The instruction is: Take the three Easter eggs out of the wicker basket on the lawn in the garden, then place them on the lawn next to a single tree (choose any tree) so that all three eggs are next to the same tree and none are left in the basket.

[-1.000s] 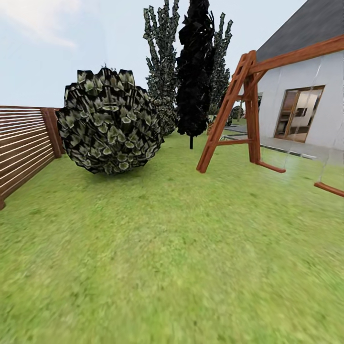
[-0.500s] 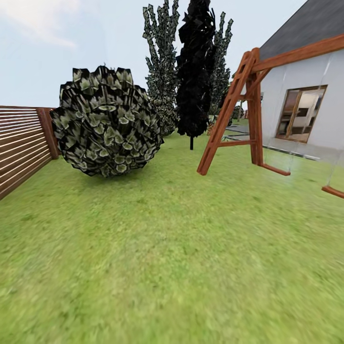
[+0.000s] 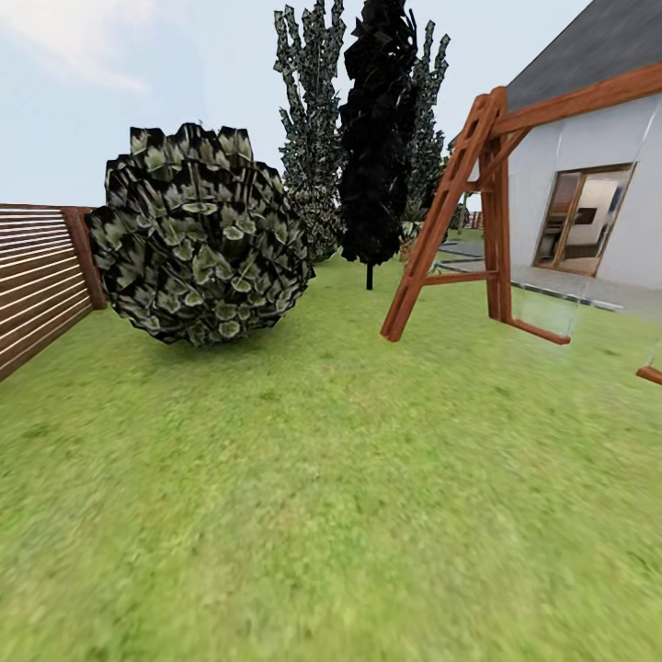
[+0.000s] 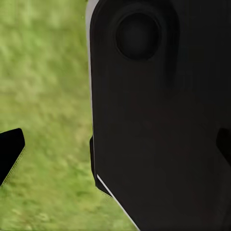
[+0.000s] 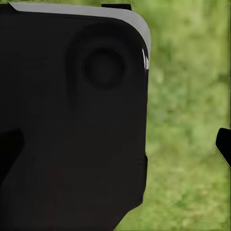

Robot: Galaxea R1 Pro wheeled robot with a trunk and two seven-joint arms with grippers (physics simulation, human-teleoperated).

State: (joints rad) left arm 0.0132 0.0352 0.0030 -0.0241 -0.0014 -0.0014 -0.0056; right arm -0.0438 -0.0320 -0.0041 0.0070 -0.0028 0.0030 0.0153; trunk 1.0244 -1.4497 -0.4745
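This is a home's back garden. A wide mottled green lawn (image 3: 331, 478) covers the ground. A brown slatted wooden fence (image 3: 37, 276) closes one side, and a round leafy bush (image 3: 198, 244) stands just beside it. Behind the bush rise dark narrow cypress-like trees (image 3: 372, 138). A wooden swing frame (image 3: 478, 207) stands on the grass before a white house (image 3: 588, 184) with a grey roof and a glazed door (image 3: 584, 221), edged by grey paving (image 3: 598, 290).
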